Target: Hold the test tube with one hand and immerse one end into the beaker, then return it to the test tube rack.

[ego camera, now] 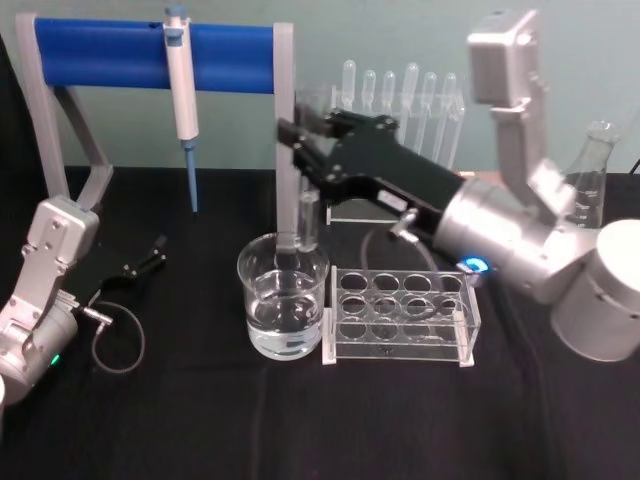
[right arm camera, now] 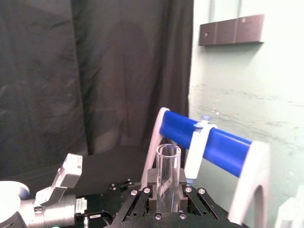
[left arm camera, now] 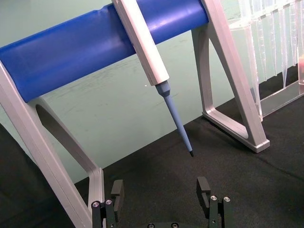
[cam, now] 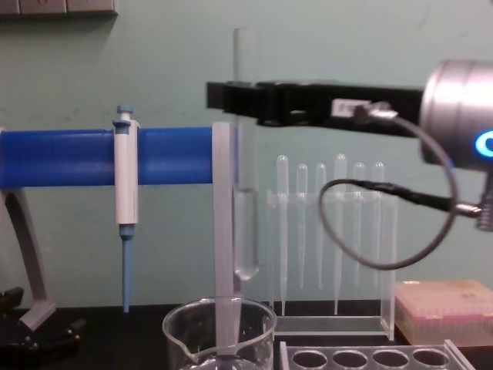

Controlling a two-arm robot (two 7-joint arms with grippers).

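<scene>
My right gripper (ego camera: 298,150) is shut on the test tube (cam: 245,223), a clear glass tube held upright, rim at the top. The tube's round bottom hangs just above the rim of the beaker (cam: 219,330), over its right side, and some clear liquid shows in its lower part. The beaker (ego camera: 283,300) holds water and stands in the middle of the black table. The right wrist view shows the tube's open rim (right arm camera: 168,156) rising between the shut fingers. Parked at the left side of the table, my left gripper (left arm camera: 161,194) is open and holds nothing.
A grey stand with a blue bar (ego camera: 150,55) carries a white-and-blue pipette (ego camera: 182,100); its right post stands right behind the beaker. A clear rack with round holes (ego camera: 400,310) sits right of the beaker. Plastic pipettes (ego camera: 410,100), a flask (ego camera: 590,175) and a pink box (cam: 443,308) stand at the back right.
</scene>
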